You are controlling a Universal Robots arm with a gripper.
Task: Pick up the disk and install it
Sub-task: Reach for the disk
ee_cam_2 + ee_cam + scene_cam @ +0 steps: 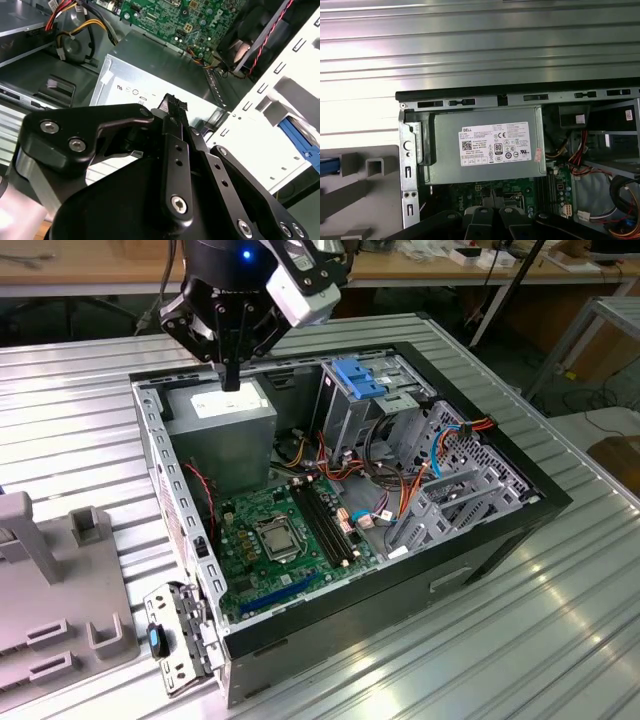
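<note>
Black fingers [175, 131] of the gripper [232, 383] are pressed together, gripping nothing, over the power supply [222, 422] in a corner of the case [500, 532]. Of the disk [299, 139] just a blue edge shows, outside the case beyond its side wall, by the grey holder [50, 585] on the table [560, 640], well apart from the fingers.

The exterior view looks slantwise down from farther off on the whole open computer case [470, 560], while both wrist views hang close above its power supply [485, 145], the second looking past the end effector [174, 106].
</note>
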